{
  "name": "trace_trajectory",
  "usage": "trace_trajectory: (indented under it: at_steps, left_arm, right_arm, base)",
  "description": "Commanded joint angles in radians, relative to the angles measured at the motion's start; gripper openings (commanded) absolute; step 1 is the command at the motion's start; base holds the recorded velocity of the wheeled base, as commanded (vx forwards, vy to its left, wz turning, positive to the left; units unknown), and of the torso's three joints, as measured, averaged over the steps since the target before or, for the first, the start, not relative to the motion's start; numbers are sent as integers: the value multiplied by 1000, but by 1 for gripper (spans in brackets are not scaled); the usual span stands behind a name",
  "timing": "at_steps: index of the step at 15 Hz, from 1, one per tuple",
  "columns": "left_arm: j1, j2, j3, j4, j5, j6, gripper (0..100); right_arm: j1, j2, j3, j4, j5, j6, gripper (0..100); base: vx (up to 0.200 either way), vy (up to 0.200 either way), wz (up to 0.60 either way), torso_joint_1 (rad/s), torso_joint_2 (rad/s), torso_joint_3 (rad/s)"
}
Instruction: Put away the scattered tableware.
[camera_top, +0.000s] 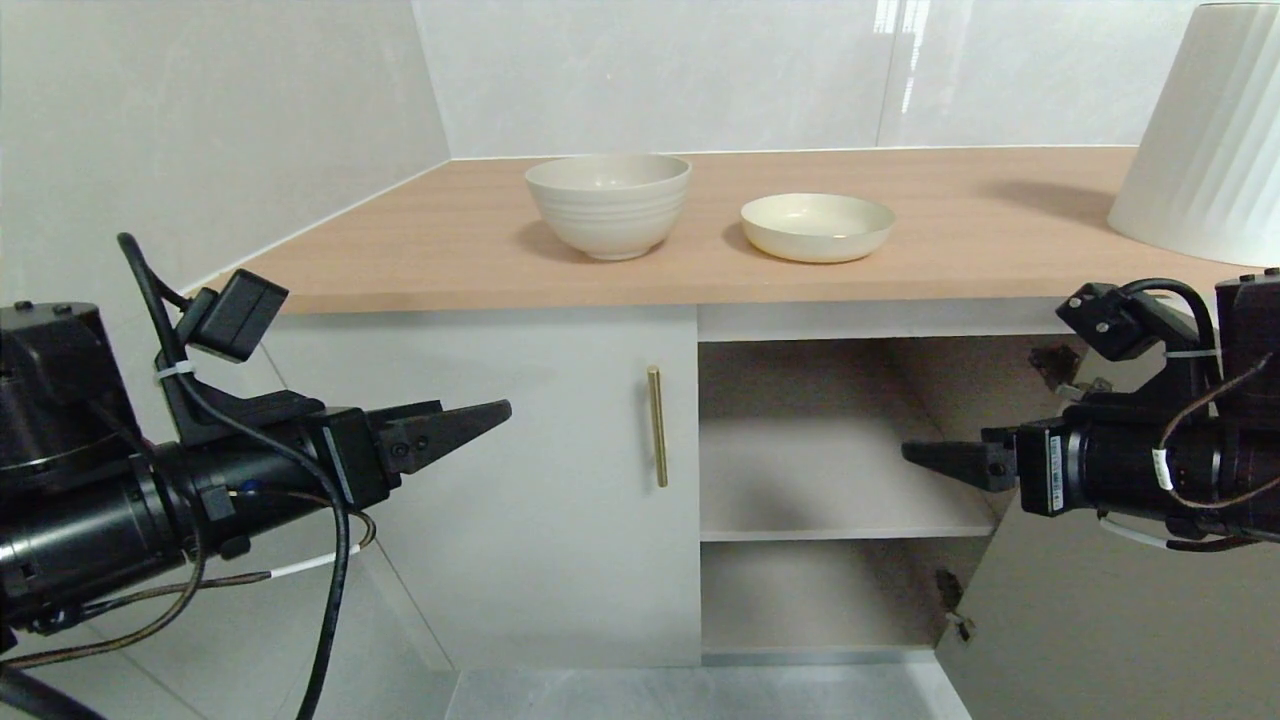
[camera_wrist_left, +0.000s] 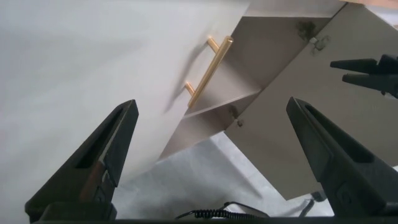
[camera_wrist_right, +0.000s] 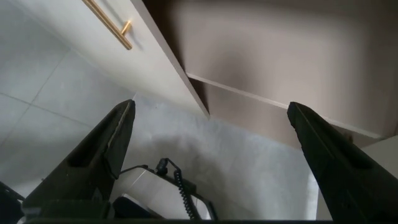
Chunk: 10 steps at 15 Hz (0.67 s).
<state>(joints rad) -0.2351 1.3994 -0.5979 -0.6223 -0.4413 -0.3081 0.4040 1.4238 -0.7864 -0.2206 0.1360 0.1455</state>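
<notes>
A deep cream bowl (camera_top: 608, 203) and a shallow cream dish (camera_top: 817, 226) stand side by side on the wooden countertop (camera_top: 1000, 230). Below it, the cabinet's right half is open, with a bare shelf (camera_top: 840, 530) inside. My left gripper (camera_top: 500, 410) hangs in front of the closed left door, well below the bowl. In the left wrist view, this gripper (camera_wrist_left: 211, 102) is open and holds nothing. My right gripper (camera_top: 908, 452) is level with the open compartment, its fingers spread and holding nothing in the right wrist view (camera_wrist_right: 210, 104).
A large white lampshade (camera_top: 1200, 140) stands at the counter's right end. The closed door carries a brass handle (camera_top: 656, 425). The open right door (camera_top: 1100, 620) swings out below my right arm. Tiled walls close off the left and back.
</notes>
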Motion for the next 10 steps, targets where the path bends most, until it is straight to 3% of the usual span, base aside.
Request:
trace_trajectory:
  at_steps: [1, 5, 10]
  left_arm:
    - [5, 4, 0, 0, -2, 0, 100]
    - [5, 6, 0, 0, -2, 0, 100]
    - [5, 7, 0, 1, -4, 0, 100]
  right_arm:
    - [-1, -3, 4, -2, 1, -4, 100]
    - [1, -3, 16, -16, 1, -21, 100]
    - [-1, -5, 18, -19, 1, -23, 100]
  base:
    - [0, 0, 0, 0, 0, 0]
    - [0, 0, 0, 93, -234, -194]
    - [0, 0, 0, 132, -493, -275]
